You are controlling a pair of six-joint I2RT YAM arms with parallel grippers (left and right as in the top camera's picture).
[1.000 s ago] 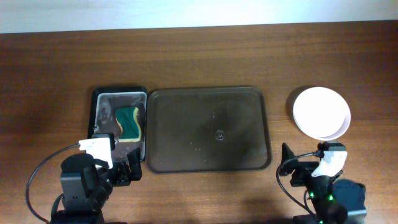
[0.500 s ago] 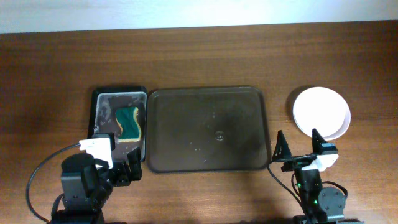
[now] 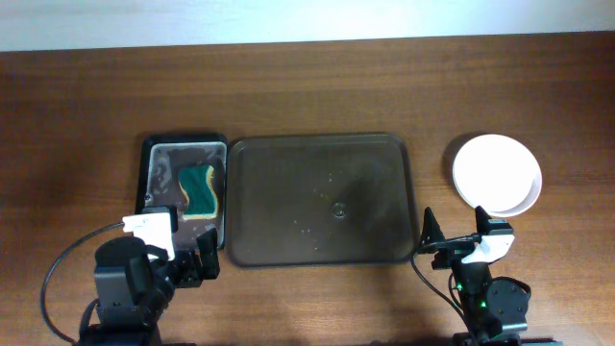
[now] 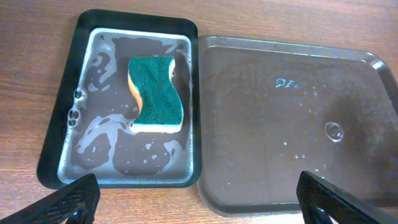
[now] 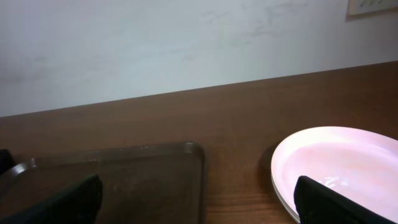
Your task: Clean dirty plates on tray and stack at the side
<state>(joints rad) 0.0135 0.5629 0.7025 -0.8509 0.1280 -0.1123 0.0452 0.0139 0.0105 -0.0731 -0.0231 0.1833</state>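
The brown tray (image 3: 322, 200) holds water droplets; the white plates (image 3: 497, 174) sit stacked on the table to its right, apart from it. Just left, the black tray (image 4: 59, 124) holds a green sponge (image 4: 155, 93) in sudsy water. The left gripper (image 4: 199, 202) and right gripper (image 5: 199, 202) stand spread

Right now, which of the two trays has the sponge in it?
The smaller black tray, left of the large brown tray; the green sponge lies in its soapy water. The brown one holds only droplets.
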